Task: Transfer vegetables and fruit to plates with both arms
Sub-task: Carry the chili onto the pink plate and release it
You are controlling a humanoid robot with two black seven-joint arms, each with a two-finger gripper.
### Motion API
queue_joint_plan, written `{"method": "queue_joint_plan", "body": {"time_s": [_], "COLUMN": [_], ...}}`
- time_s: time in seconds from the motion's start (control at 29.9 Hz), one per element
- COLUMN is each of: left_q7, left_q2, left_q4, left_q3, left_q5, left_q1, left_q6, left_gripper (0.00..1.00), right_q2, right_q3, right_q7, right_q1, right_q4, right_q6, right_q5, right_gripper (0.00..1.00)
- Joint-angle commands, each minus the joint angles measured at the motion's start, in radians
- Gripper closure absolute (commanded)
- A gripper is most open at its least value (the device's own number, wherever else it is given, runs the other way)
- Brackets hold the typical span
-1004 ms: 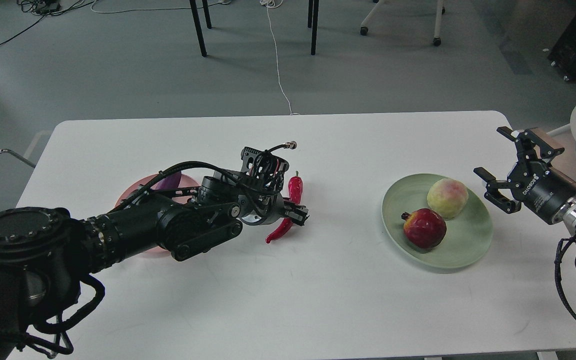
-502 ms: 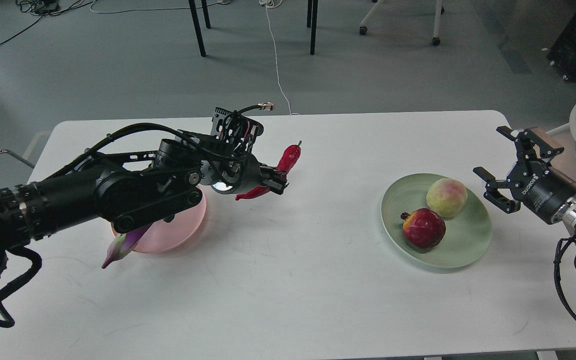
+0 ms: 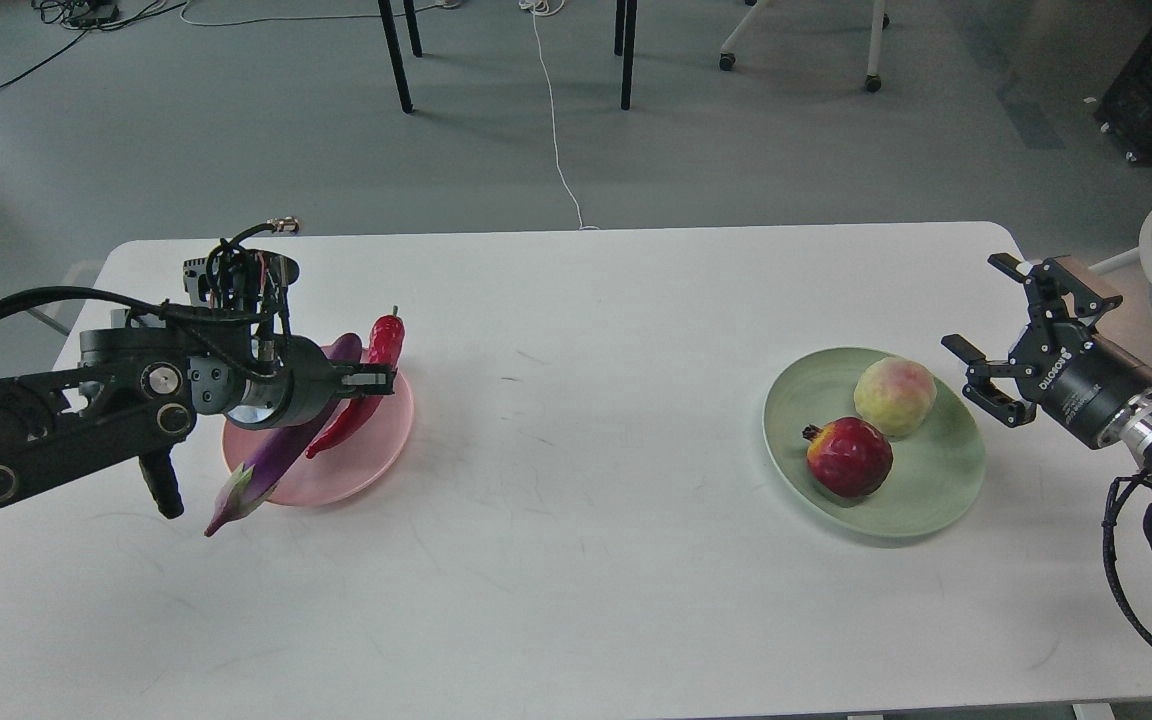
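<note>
My left gripper [image 3: 372, 380] is shut on the red chili pepper [image 3: 386, 345] and holds it tilted over the pale pink plate [image 3: 381, 450] at the left. The purple eggplant [image 3: 276, 460] lies across that plate, its pale stem end hanging over the near-left rim. The pale green plate [image 3: 901, 510] at the right holds the peach [image 3: 894, 396] and the pomegranate [image 3: 848, 457]. My right gripper [image 3: 981, 320] is open and empty, just beyond the green plate's right rim.
The white table [image 3: 586, 560] reaches from its back edge near the top to the bottom of the view. Chair legs and cables stand on the grey floor behind it. A white object sits off the table's right edge.
My left arm lifted the chili off the table's middle and carried it left to over the pink plate. More of the eggplant came into view. The right arm barely moved.
</note>
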Motion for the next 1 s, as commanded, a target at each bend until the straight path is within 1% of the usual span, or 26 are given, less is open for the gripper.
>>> {"method": "queue_joint_plan", "body": {"time_s": [0.0,0.23,0.3,0.37,0.5,0.6,0.67,0.74,0.77,0.9,0.94,0.97], "left_q7": [-0.001,0.002,0.000,-0.006,-0.012,-0.014,-0.014,-0.017,-0.021,-0.032,-0.046,-0.087], "left_q2": [0.035,0.038,0.035,0.037,0.045,0.048,0.048,0.046,0.046,0.043,0.040,0.034], "left_q4": [-0.011,-0.053,-0.053,-0.051,-0.051,-0.051,-0.051,-0.051,-0.051,-0.051,-0.051,-0.051], "left_q3": [0.000,0.000,0.000,0.001,0.006,0.003,-0.002,-0.014,-0.028,-0.135,-0.175,-0.227], "left_q5": [0.000,0.002,0.002,0.003,0.008,0.010,0.010,0.007,0.005,-0.001,-0.003,-0.007], "left_q1": [0.042,0.059,0.059,0.059,0.070,0.081,0.081,0.075,0.071,0.068,0.070,0.076], "left_q6": [0.014,0.016,0.016,0.016,0.014,0.016,0.016,0.014,0.012,0.000,0.000,0.002], "left_gripper": [0.90,0.88,0.86,0.83,0.67,0.48,0.32,0.12,0.01,0.01,0.01,0.01], "right_q2": [0.000,0.000,0.000,-0.001,-0.004,-0.004,-0.004,-0.004,-0.004,-0.006,-0.007,-0.007], "right_q3": [0.000,0.000,0.000,0.001,0.001,0.000,0.000,0.000,0.000,0.000,0.000,0.001], "right_q7": [0.000,0.000,0.000,0.000,0.000,0.000,0.000,0.000,0.000,0.000,0.000,0.000], "right_q1": [0.001,0.000,0.000,0.000,0.000,0.000,0.000,0.000,0.000,0.000,0.000,0.001], "right_q4": [0.000,0.000,0.000,0.002,0.002,0.002,0.002,0.003,0.003,0.005,0.006,0.006], "right_q6": [0.000,0.000,0.000,0.000,0.000,0.000,0.000,0.000,0.000,0.000,0.000,0.000], "right_q5": [0.000,0.000,0.000,0.000,0.000,0.000,0.000,0.000,0.000,0.000,0.000,0.000], "right_gripper": [0.02,0.02,0.01,0.01,0.01,0.01,0.01,0.01,0.01,0.01,0.01,0.01]}}
